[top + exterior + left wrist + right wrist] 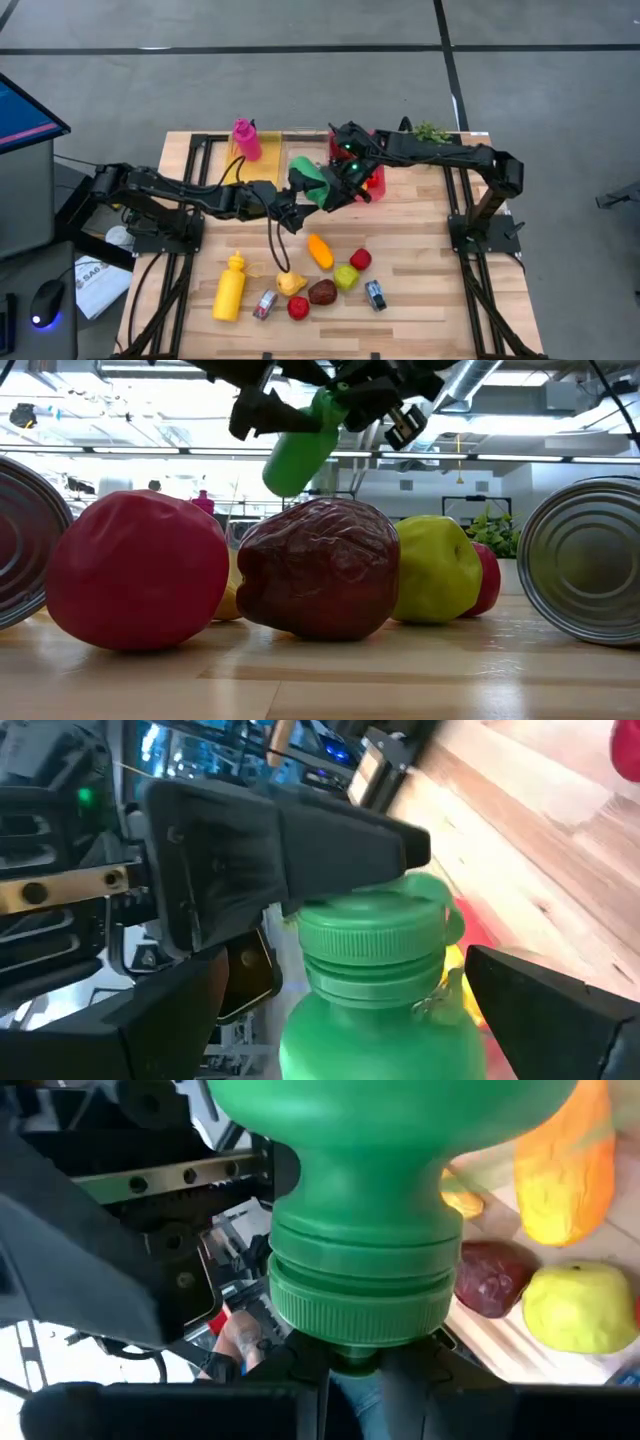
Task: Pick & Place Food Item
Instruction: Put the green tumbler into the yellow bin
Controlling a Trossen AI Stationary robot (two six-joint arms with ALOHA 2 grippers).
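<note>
Overhead, right hand (335, 190) gripping unlabelled green bottle (312, 183), no legible writing

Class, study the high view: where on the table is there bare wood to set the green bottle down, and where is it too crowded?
Bare wood: the right part of the table, right of the small can, and the left front corner beside the yellow bottle. Crowded: the fruit cluster around the orange piece and dark red fruit, and the back edge by the pink bottle.

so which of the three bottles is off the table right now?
The green bottle: the right gripper holds it by the cap in mid-air, left gripper open beside it. The pink bottle and yellow bottle rest on the table.
</note>
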